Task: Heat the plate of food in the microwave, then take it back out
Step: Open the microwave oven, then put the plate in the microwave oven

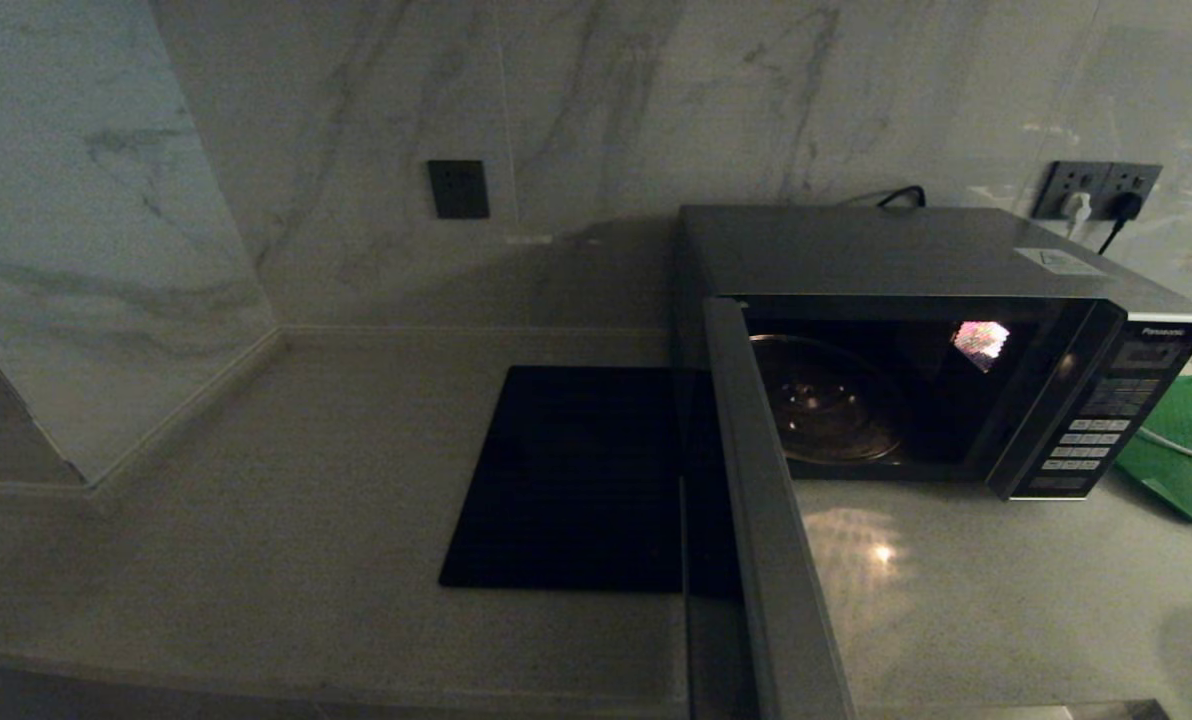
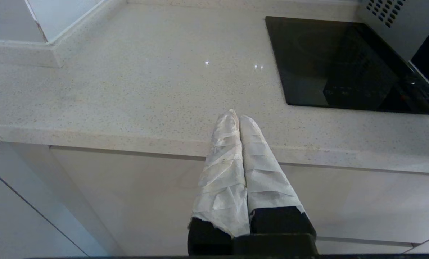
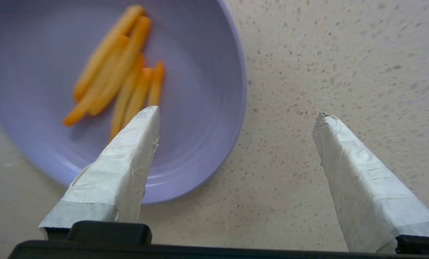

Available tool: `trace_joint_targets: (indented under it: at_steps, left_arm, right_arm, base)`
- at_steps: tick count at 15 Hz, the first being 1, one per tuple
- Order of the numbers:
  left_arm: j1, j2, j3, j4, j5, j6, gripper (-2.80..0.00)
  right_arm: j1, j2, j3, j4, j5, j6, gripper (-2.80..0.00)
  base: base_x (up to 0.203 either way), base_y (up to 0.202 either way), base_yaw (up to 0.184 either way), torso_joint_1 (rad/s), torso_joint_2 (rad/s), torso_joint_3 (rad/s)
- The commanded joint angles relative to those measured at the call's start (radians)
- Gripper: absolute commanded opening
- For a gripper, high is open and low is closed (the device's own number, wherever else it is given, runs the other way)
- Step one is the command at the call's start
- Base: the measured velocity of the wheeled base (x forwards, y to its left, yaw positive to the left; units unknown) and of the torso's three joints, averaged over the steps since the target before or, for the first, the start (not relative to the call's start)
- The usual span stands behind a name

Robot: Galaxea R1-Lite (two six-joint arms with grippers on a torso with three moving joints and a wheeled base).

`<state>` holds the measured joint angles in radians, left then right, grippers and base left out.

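The microwave [image 1: 916, 260] stands at the back right of the counter with its door [image 1: 771, 520] swung wide open towards me. Inside, only the clear glass turntable [image 1: 826, 400] shows. The plate of food [image 3: 185, 72], pale lilac with orange sticks [image 3: 121, 68], lies on the speckled counter in the right wrist view; it is out of the head view. My right gripper [image 3: 239, 112] is open just above the plate's rim, one finger over the plate, the other over bare counter. My left gripper [image 2: 236, 116] is shut and empty at the counter's front edge.
A flat black glass cooktop [image 1: 576, 480] lies left of the microwave, partly behind the open door. A green tray [image 1: 1191, 450] with a white cable sits right of the microwave. Wall sockets [image 1: 1096, 190] are behind it. A marble wall corner juts in at the left.
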<state>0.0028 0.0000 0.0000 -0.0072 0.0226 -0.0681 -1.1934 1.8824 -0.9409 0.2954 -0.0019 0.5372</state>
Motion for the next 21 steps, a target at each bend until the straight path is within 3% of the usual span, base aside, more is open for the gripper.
trace_joint_targets:
  at_steps: [1, 21]
  left_arm:
    - [0.000, 0.000, 0.000, 0.000, 0.000, -0.001, -2.80]
    - [0.000, 0.002, 0.000, 0.000, 0.000, -0.001, -2.80]
  right_arm:
    - [0.000, 0.049, -0.002, 0.002, 0.000, 0.003, 0.00]
    - [-0.038, 0.136, -0.009, -0.092, -0.031, 0.000, 0.00]
  base:
    - [0.000, 0.000, 0.000, 0.000, 0.00, 0.000]
    - [0.000, 0.000, 0.000, 0.000, 0.00, 0.000]
